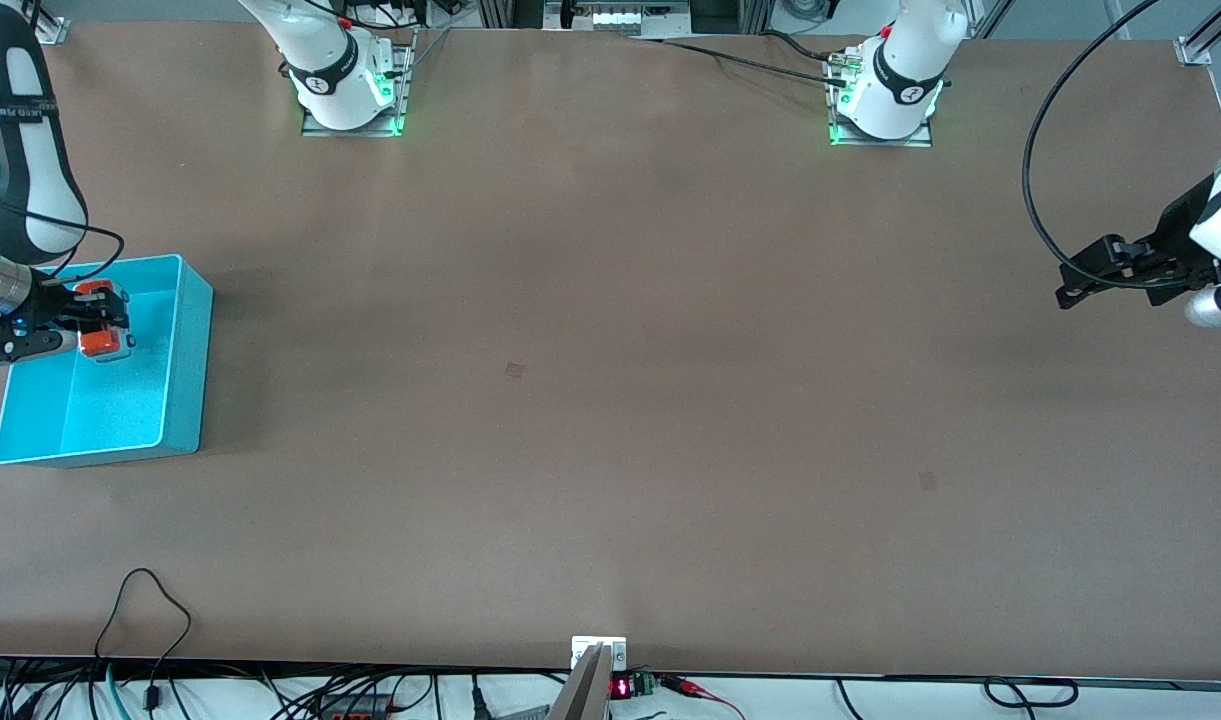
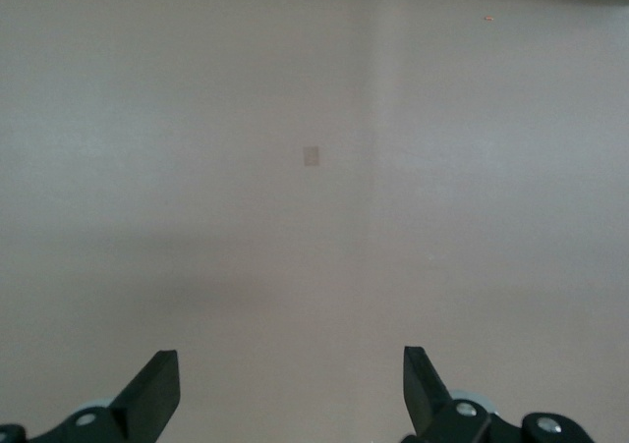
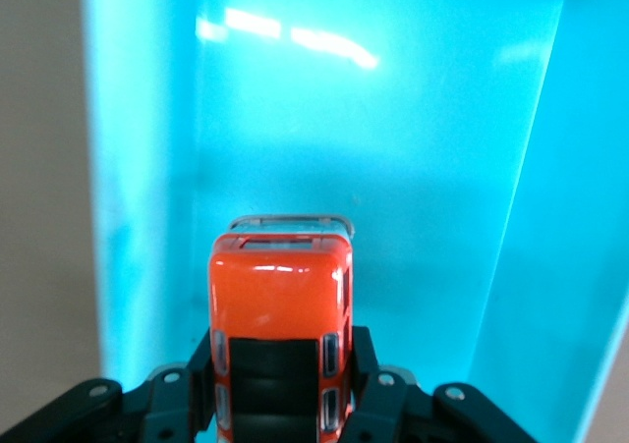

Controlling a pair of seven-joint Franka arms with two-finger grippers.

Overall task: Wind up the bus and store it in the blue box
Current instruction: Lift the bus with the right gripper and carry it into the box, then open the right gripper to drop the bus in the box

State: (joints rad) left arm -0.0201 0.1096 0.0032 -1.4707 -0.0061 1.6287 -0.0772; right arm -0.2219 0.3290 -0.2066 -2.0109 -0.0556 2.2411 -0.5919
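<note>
The orange-red bus with a dark roof panel is clamped in my right gripper, which holds it over the inside of the blue box at the right arm's end of the table. In the right wrist view the bus sits between the two black fingers, roof up above the box's turquoise floor. My left gripper hangs open and empty over bare table at the left arm's end; its fingertips stand wide apart in the left wrist view.
The brown table carries nothing else but two small marks. Both arm bases stand along its edge farthest from the front camera. Cables lie at the edge nearest that camera.
</note>
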